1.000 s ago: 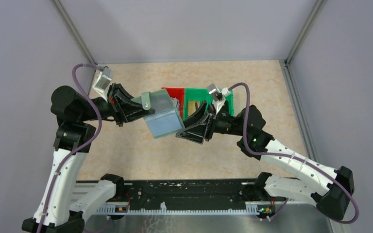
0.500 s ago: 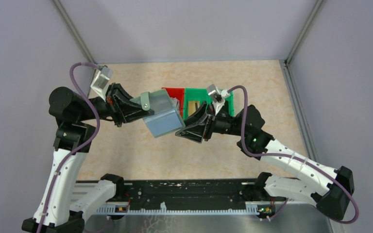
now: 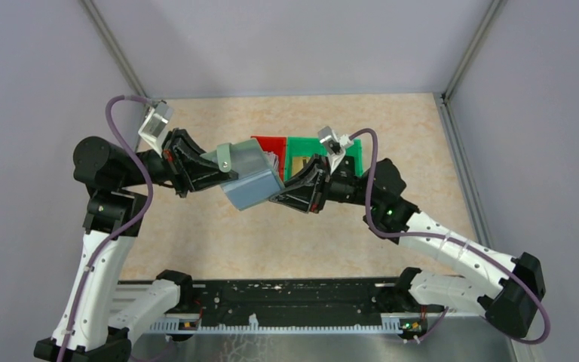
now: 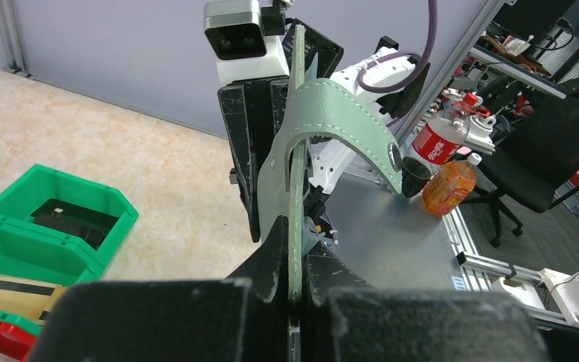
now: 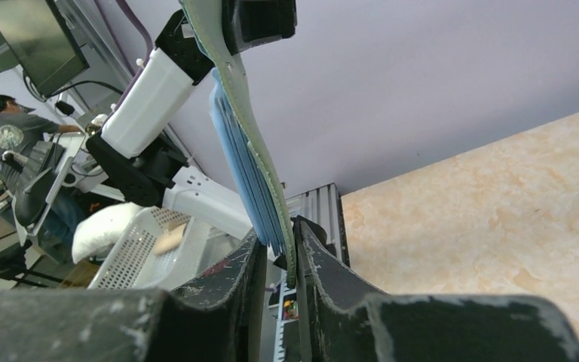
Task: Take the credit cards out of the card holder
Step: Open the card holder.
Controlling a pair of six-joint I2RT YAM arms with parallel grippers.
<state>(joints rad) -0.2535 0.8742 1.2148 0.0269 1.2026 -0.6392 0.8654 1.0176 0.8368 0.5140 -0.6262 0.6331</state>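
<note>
The left fingers [image 4: 265, 260] clamp the flat grey-green folding card holder [image 3: 250, 178] aloft over the beige desk [image 3: 196, 226]. The right fingers [image 5: 324, 280] have narrowed around its lower edge, though whether they grip is unclear. They should pinch only the credit cards [image 5: 250, 181], not the holder itself.

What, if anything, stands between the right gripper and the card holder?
Nothing visible. The right gripper straddles the free edge of the card holder, whose other end the left gripper clamps.
</note>
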